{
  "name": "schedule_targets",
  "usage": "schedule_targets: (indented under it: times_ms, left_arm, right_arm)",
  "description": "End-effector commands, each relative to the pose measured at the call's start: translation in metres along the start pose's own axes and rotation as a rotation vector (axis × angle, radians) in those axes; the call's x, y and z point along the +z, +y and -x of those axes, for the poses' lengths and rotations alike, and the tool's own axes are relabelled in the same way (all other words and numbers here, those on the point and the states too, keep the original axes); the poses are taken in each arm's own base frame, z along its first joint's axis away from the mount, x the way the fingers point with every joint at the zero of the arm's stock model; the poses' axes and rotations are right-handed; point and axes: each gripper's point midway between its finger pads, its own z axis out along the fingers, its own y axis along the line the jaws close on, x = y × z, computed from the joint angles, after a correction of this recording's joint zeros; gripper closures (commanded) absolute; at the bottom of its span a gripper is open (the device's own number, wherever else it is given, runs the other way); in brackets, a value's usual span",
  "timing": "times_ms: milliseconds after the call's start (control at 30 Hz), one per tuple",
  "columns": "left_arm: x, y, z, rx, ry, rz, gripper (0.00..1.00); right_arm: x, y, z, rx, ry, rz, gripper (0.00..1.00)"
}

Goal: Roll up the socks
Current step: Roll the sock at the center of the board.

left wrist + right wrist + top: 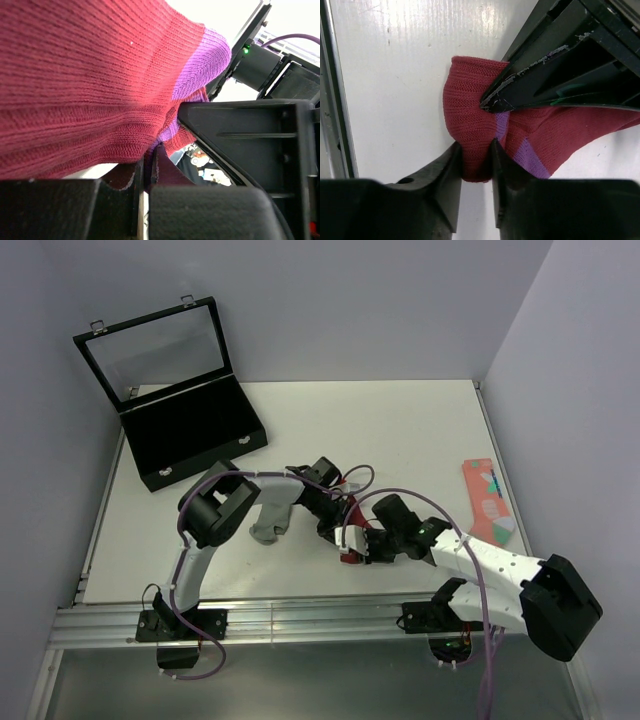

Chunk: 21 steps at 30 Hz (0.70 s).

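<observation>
1. The fingers (445, 172) of the right gripper (476, 149) are pinching a folded edge of the magenta-red sock (470, 105).
2. The sock is lying on the white desk (395, 75), showing its purple heel (530, 157).
3. The left gripper (494, 101) is touching it from the upper right.

The left fingers (100, 210) and right fingers (430, 185) crowd one spot on the red sock (470, 115), leaving no way between them. Beyond both, the counter (400, 430) lies open. A grey sock (268, 528) lies just left of the left fingers, a case (195, 435) far back-left, and a pink sock (485, 500) well right.
</observation>
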Motion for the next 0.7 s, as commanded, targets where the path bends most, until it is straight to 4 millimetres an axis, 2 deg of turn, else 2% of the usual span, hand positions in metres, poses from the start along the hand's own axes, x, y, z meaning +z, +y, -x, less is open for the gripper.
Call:
schedule_targets:
  times_ms: [0,167,333,400,533,667]
  left_arm:
    - [0.002,0.033,-0.001,-0.045,-0.030,0.113,1.00]
    - [-0.019,0.018,0.018,-0.032,-0.134,0.044,0.88]
    - [-0.054,0.004,0.037,-0.010,-0.244,-0.001,0.73]
    - [-0.065,0.001,0.045,-0.004,-0.279,-0.003,0.71]
    - [-0.076,0.000,0.056,0.000,-0.321,0.002,0.64]
    - [-0.082,0.009,0.065,-0.012,-0.352,0.043,0.60]
  right_arm:
    - [0.002,-0.002,-0.009,0.019,0.054,-0.004,0.72]
    - [0.007,-0.001,-0.011,0.030,0.062,0.012,0.76]
    - [0.008,-0.001,-0.011,0.029,0.064,0.014,0.77]
    - [0.008,-0.002,-0.011,0.029,0.064,0.014,0.77]
    - [0.009,-0.002,-0.011,0.036,0.066,0.014,0.78]
    - [0.009,-0.003,-0.011,0.035,0.068,0.016,0.79]
